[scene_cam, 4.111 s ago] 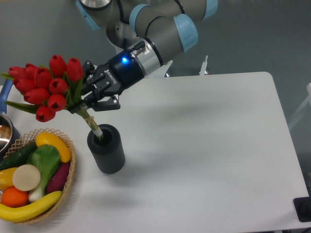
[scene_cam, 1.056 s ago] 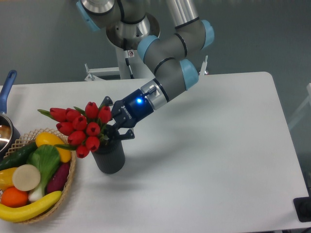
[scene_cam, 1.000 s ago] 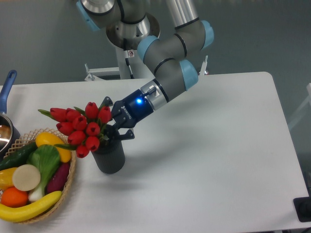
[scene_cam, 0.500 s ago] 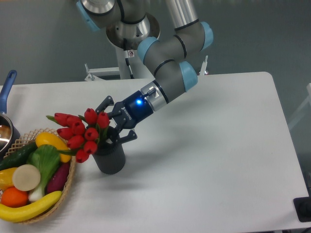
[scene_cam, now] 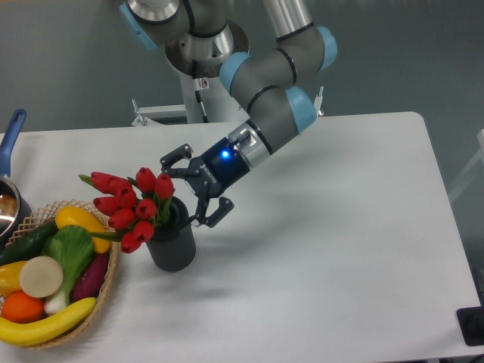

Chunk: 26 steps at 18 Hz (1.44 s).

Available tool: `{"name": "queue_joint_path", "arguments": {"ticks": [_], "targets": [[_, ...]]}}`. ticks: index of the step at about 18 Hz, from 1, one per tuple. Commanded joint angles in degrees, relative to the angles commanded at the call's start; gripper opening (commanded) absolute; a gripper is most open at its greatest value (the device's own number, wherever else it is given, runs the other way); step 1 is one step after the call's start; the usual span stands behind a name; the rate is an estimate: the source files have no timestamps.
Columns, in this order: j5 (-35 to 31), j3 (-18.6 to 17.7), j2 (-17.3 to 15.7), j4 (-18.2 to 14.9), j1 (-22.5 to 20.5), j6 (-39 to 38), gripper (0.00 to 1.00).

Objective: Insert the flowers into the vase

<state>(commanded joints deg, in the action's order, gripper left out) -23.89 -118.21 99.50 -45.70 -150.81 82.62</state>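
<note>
So your gripper (scene_cam: 192, 186) has its fingers spread wide with nothing between them, sitting just right of the flowers (scene_cam: 130, 207). The bunch is down in the vase (scene_cam: 172, 243), leaning left so the red buds hang out over the edge of the woven basket (scene_cam: 106, 283) of fruit and veg. Vase is upright on the white table (scene_cam: 325, 227).
</note>
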Motion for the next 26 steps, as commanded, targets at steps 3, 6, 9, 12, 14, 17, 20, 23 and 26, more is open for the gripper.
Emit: {"name": "queue_joint_path", "arguments": {"ticks": [3,6,9,12,14,17,20,23,26], "targets": [[-5.1,-0.2,-3.6,0.0,-2.2,0.3,1.0],[-13.1,0.6,-6.3,-0.1,-5.5,2.1,1.0],[-20.9,2.9,-8.3,-0.1,-9.9,3.2,1.0],[-30.1,5.3,-11.8,-0.4,-13.2,4.1,1.0],[-35.5,7.4,-13.4,-2.4,-14.0,5.2,1.0],[-37.6,8.9,-15.3,-7.2,-15.6,12.0,1.0],[-39.9,9.7,-17.1,-15.5,-19.2,22.9,1.0],[-43.0,11.6,-17.6,-21.6,-21.0,30.5,1.0],[-45.4,12.5,-17.7,-24.5,-22.3,36.3,1.0]]}}
